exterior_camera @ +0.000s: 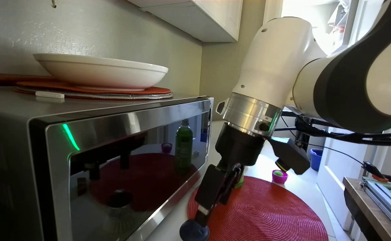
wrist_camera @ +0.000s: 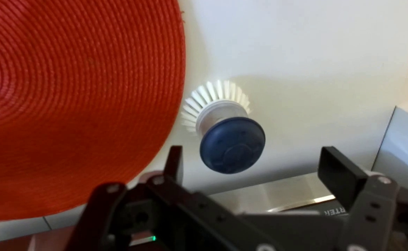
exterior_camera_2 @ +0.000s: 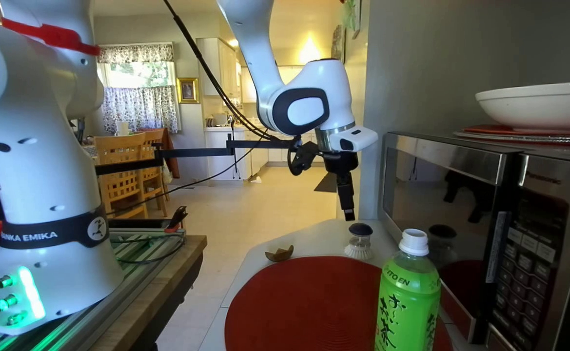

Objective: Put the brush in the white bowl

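Observation:
The brush, with a dark blue round knob and a fan of whitish bristles, stands on the white counter in the wrist view [wrist_camera: 232, 144]. It also shows in an exterior view [exterior_camera_2: 360, 241]; in an exterior view only its knob [exterior_camera: 194, 231] shows at the bottom edge. My gripper [wrist_camera: 252, 158] is open and empty, its fingers spread wide above the brush, with the knob nearer the left finger in the wrist view. The gripper also shows in both exterior views [exterior_camera: 213, 212] [exterior_camera_2: 349, 214]. The white bowl [exterior_camera: 101, 72] [exterior_camera_2: 543, 105] sits on red mats on the microwave, out of the wrist view.
The microwave [exterior_camera: 8, 140] [exterior_camera_2: 533, 243] stands close beside the brush and gripper. A round red placemat [exterior_camera: 265, 211] [exterior_camera_2: 299, 302] lies beside the brush. A green bottle [exterior_camera_2: 409, 297] and a small purple cup [exterior_camera: 279, 177] stand further along. A brown piece [exterior_camera_2: 280, 253] lies near the counter edge.

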You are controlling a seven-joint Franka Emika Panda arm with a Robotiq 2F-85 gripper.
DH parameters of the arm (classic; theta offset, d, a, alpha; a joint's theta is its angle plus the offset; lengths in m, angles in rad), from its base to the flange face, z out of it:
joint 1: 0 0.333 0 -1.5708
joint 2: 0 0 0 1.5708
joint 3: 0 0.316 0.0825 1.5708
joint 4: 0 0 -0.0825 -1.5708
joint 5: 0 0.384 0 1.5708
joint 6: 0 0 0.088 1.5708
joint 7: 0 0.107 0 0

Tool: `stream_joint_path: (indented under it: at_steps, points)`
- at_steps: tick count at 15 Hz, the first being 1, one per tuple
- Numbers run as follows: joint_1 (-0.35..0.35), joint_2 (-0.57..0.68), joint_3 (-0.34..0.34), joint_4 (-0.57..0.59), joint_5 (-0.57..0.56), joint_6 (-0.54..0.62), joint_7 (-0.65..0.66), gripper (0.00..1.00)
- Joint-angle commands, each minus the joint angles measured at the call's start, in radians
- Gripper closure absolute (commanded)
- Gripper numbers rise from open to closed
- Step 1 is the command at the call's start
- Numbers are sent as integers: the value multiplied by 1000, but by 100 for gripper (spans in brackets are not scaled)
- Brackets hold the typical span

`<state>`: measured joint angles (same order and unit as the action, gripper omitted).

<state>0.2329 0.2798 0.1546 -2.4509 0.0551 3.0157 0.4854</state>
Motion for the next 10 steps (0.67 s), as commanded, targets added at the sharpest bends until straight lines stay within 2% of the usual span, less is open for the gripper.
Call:
stream_joint_path:
  at_steps: [1, 5, 10]
  points:
    - [25, -2, -20, 0, 37, -2, -30, 0]
    - [25, -2, -21, 0, 38, -2, -30, 0]
    - [85, 83, -100, 57, 4, 37, -7, 0]
